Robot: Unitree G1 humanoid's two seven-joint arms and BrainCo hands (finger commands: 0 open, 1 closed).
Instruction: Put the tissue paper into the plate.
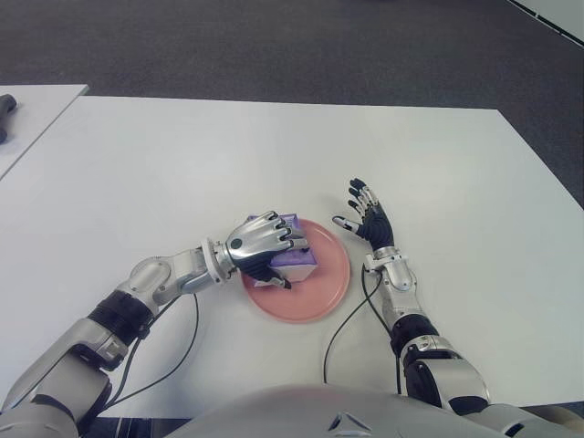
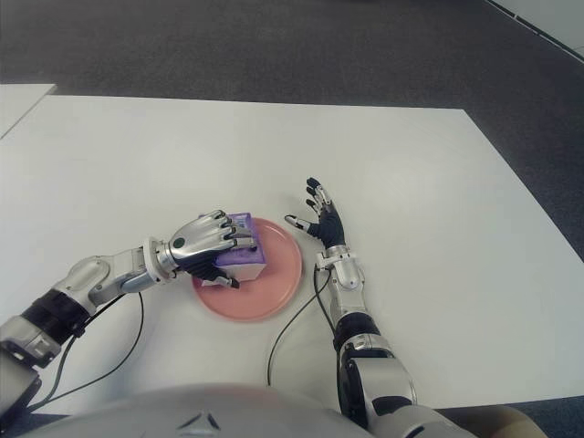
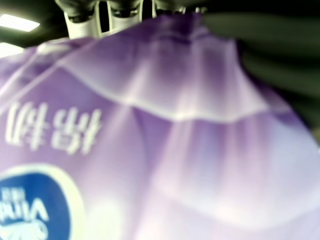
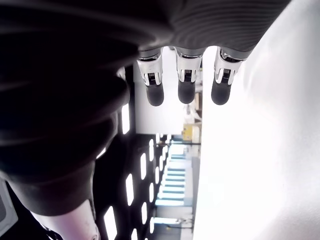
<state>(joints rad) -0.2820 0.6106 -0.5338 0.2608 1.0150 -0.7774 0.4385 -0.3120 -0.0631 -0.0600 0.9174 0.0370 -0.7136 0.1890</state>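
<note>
A white table (image 1: 182, 164) stood on dark carpet (image 1: 274, 46). Fingers (image 1: 278, 230) of the left hand (image 1: 265, 239) clasped the purple tissue pack (image 1: 297, 246) from above, holding it over the pink plate (image 1: 319, 297) for placement. The right hand (image 1: 367, 219), spread and empty, showed just right of the plate.

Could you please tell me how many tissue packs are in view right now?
1. The purple tissue pack is over the pink plate, gripped by the left hand; none visible elsewhere.
</note>
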